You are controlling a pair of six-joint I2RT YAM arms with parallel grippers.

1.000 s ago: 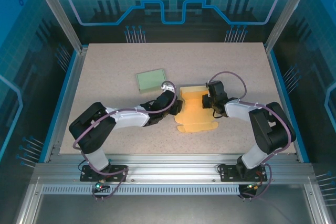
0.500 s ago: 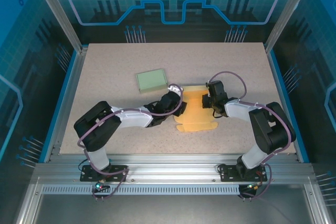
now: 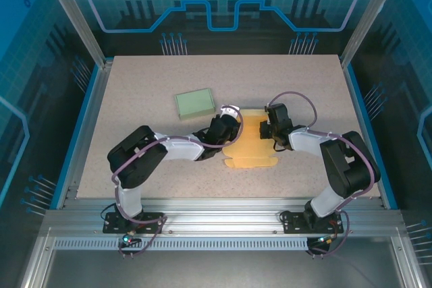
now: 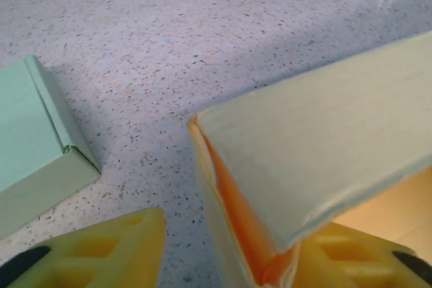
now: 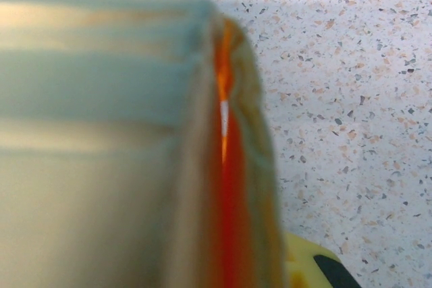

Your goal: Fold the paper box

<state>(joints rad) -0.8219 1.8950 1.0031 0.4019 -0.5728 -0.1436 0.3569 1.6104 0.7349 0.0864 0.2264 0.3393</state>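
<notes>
Since the earlier frames the left arm has reached further right, and its left hand (image 3: 231,127) now sits against the left side of the paper box (image 3: 253,150), which looks narrower on that side than before. The right arm has hardly shifted.

The paper box is a yellow-orange sheet, partly flat on the middle of the bench (image 3: 304,79), between the two hands. In the left wrist view one panel stands raised, pale on its outer face and bright orange inside, with a sharp crease running down at the corner.

The left hand is partly open. The raised panel's creased corner drops between its yellow fingers (image 4: 115,251). A strip of bare bench shows between the left finger and the panel, so it is not clamped. The right hand (image 3: 265,128) is at the box's right side. Its wrist view is a close blur of box wall with one yellow finger (image 5: 307,261) low down, so I cannot tell how far it is open.

A flat green box (image 3: 194,103) lies near the left hand, apart from the paper box. All bench edges are well away.
</notes>
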